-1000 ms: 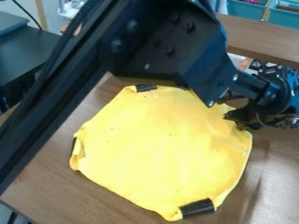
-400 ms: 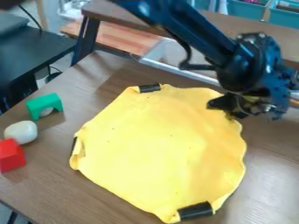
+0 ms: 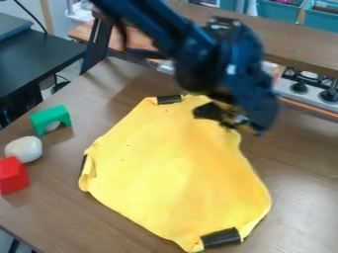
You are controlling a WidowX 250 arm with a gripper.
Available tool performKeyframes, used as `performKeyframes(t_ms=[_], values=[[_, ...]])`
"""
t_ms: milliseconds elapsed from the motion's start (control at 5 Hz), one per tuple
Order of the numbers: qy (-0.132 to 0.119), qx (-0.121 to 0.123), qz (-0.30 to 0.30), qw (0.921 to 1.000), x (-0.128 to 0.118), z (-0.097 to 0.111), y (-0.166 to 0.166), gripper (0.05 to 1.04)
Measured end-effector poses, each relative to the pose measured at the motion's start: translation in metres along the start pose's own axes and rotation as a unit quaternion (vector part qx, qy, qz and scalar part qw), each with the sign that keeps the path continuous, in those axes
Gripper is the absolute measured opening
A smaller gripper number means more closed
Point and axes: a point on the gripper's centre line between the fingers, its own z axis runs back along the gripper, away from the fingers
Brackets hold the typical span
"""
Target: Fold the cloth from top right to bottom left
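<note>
The arm looks black, perhaps bluish, with chunky joints.

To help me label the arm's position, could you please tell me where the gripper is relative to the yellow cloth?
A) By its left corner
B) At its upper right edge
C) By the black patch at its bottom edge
B: the gripper is at the upper right edge of the yellow cloth.
</note>
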Motion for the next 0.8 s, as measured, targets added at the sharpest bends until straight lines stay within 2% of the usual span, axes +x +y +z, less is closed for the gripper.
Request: performKeyframes(t_ms=[400, 600, 800], values=[[-0.002, -0.004, 0.025, 0.9997, -0.002, 0.028, 0.057, 0.049], [0.005, -0.01, 0.034, 0.9994, -0.005, 0.04, 0.084, 0.049], [0.019, 0.007, 0.051, 0.9985, -0.005, 0.041, 0.117, 0.049]])
